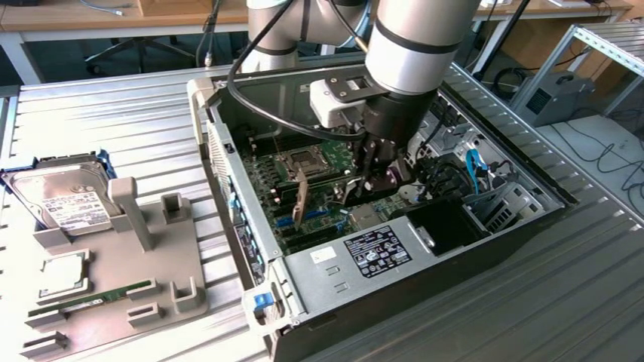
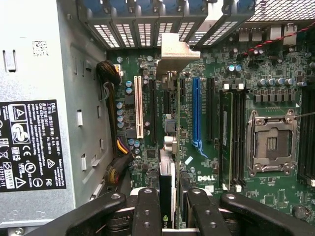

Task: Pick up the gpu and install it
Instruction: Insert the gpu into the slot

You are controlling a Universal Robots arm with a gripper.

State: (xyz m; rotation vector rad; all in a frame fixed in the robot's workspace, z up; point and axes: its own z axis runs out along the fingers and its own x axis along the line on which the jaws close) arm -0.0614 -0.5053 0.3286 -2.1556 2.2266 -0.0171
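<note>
My gripper [image 1: 378,179] reaches down into the open computer case [image 1: 523,219] and is shut on the gpu [image 2: 167,184]. The gpu is a thin black card seen edge-on between the two black fingers [image 2: 147,211]. Its silvery metal bracket [image 2: 174,54] points toward the case's rear slot openings. The card hangs over the green motherboard [image 2: 246,59], in line with the black slots between the white slot [image 2: 139,105] and the blue slot [image 2: 197,113]. In the exterior view the gpu's bracket end [image 1: 303,194] stands upright just off the gripper toward that view's left.
The power supply [image 1: 372,253] with its cable bundle [image 2: 115,162] borders the slots on one side. The empty CPU socket [image 2: 272,142] and a fitted memory stick [image 2: 225,137] lie on the other. Outside the case, a grey fixture [image 1: 151,264] carries a hard drive [image 1: 65,200] and a RAM stick [image 1: 90,300].
</note>
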